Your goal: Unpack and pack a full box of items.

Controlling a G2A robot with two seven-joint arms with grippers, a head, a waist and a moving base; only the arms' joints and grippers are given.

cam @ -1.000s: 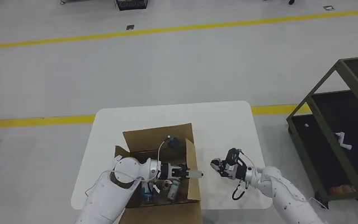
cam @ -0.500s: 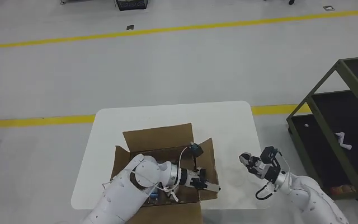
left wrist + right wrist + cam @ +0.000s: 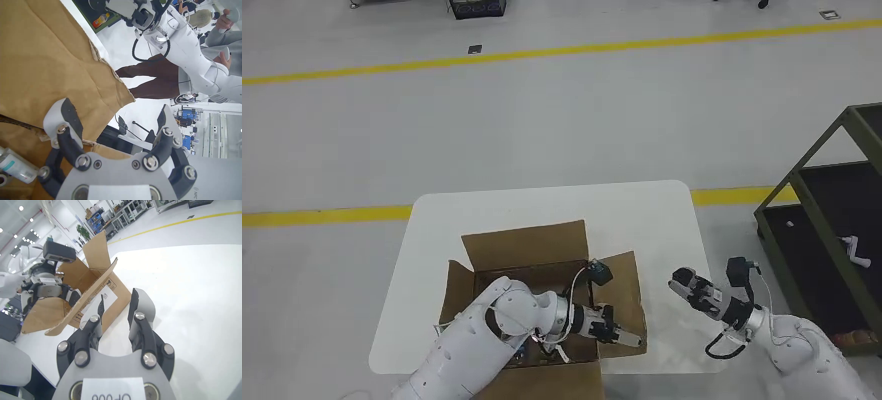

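While the left gripper hangs spread at the 3 o'clock flap of the box, at 6 o'clock on the table, we judge the cardboard light, bendy and tear-prone; grip mid-flap. Right gripper spread, empty.

Industrial hall, yellow floor lines, shelving

Box contents mostly hidden under left arm; white tube cut off at view edge.
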